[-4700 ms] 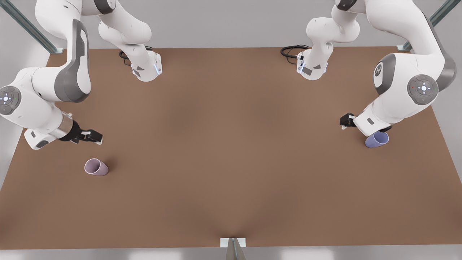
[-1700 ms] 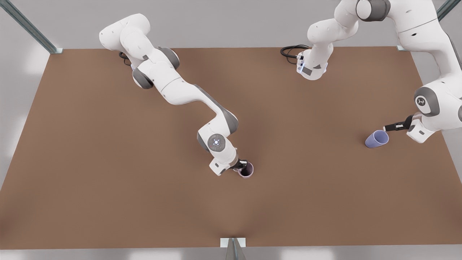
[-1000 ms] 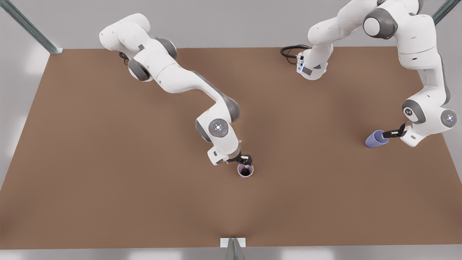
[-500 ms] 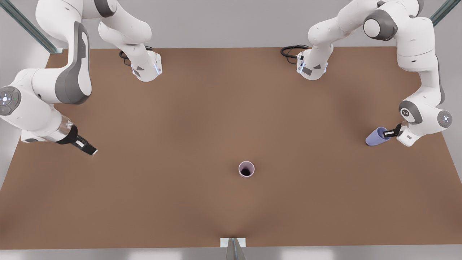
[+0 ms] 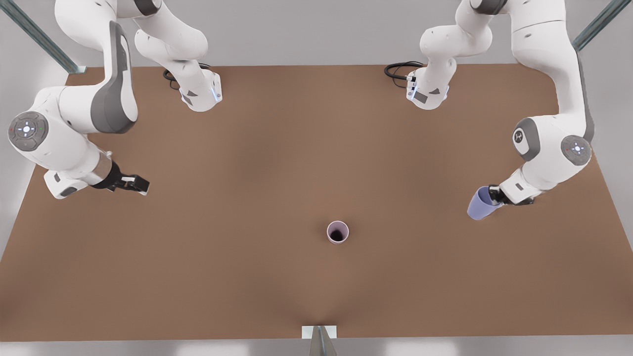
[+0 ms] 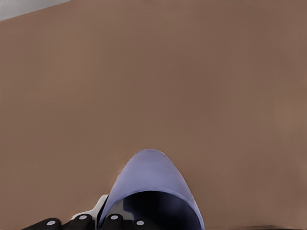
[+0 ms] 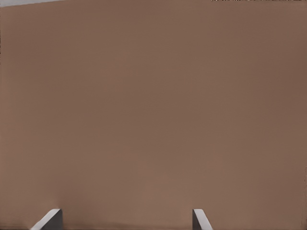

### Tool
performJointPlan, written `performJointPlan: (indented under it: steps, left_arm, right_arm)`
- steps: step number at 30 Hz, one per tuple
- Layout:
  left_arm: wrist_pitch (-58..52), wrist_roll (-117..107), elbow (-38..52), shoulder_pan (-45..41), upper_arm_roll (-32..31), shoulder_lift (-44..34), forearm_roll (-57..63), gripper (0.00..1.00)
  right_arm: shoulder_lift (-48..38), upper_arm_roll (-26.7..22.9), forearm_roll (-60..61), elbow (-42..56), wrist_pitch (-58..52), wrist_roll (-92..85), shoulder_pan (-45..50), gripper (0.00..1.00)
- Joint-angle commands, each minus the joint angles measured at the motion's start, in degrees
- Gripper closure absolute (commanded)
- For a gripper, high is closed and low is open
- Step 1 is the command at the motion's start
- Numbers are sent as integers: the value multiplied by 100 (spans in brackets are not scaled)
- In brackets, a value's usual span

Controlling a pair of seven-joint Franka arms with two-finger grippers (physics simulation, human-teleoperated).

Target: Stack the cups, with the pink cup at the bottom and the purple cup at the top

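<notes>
While left tool (image 5: 490,196) pinches purple cup (image 5: 478,206) aloft | right tool (image 5: 140,185) spread, waiting.

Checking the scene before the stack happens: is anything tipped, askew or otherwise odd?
Nothing stands out. The pink cup stands upright, mouth up, mid-table. The purple cup hangs tilted in the left gripper, at the front view's right, pinched at its rim. The right gripper waits open at the front view's left.

A simulated robot lab test cell: a bare brown tabletop (image 5: 277,163) carries two white arm bases (image 5: 200,94) bolted along its far edge, with black cables (image 5: 398,69), metal frame struts (image 5: 39,37) at the far corners and plain grey walls.
</notes>
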Motion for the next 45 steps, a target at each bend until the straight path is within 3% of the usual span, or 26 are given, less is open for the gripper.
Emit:
performJointPlan:
  steps: [1,4,7,14,26,45]
  left_arm:
    - [-893,-2827,334,-389,-387,88,51,79]
    - [-1561,-5446,1749,-705,-1275,1028,411,79]
    - [-2185,-6915,3086,-1532,-1249,1960,437,79]
    - [-1869,-7539,4958,-2648,-1055,3472,701,79]
    - [-1060,-7697,4668,-2507,-1064,3595,640,79]
    - [-1166,-7697,4343,-2516,-1135,3534,411,79]
  right_arm:
    - [3,7,21,5,-12,-1703,12,0]
    - [21,-2,29,13,-12,-1703,12,0]
    - [30,-2,38,22,6,-1703,12,0]
    - [39,-2,56,22,6,-1703,-32,0]
    - [91,-11,65,31,173,-1712,-50,0]
    - [118,-11,65,49,173,-1712,-50,0]
